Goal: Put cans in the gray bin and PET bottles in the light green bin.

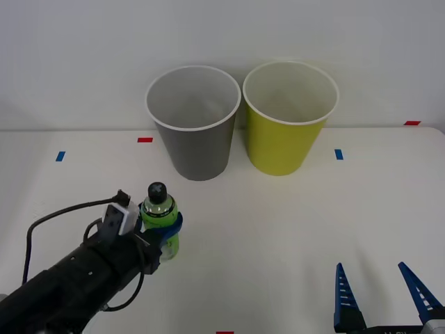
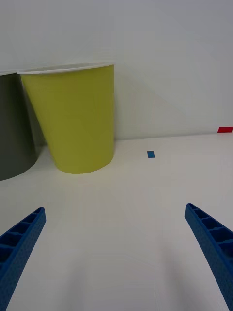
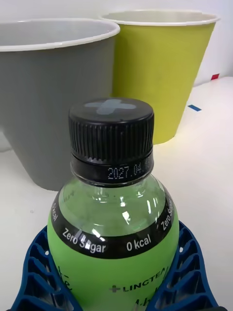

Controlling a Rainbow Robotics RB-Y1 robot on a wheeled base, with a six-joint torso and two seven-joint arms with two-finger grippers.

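Note:
A PET bottle (image 1: 160, 212) with a bright green body, printed label and dark cap (image 3: 111, 127) stands upright at the near left of the white table. My left gripper (image 1: 162, 235) is shut on its body, blue fingers (image 3: 32, 268) curving around both sides. Beyond the bottle stands the gray bin (image 1: 199, 149), and the light green bin (image 1: 284, 145) is right beside it. Both bins (image 3: 53, 107) (image 3: 158, 73) look pale and bare inside. My right gripper (image 1: 381, 292) rests open at the near right, nothing between its fingers (image 2: 22, 235). Cans are out of view.
Small tape marks lie on the table (image 1: 278, 229): red (image 1: 144, 140) and blue (image 1: 60, 156) at the left, blue (image 1: 338, 154) and red (image 1: 412, 123) at the right. A white wall rises just behind the bins.

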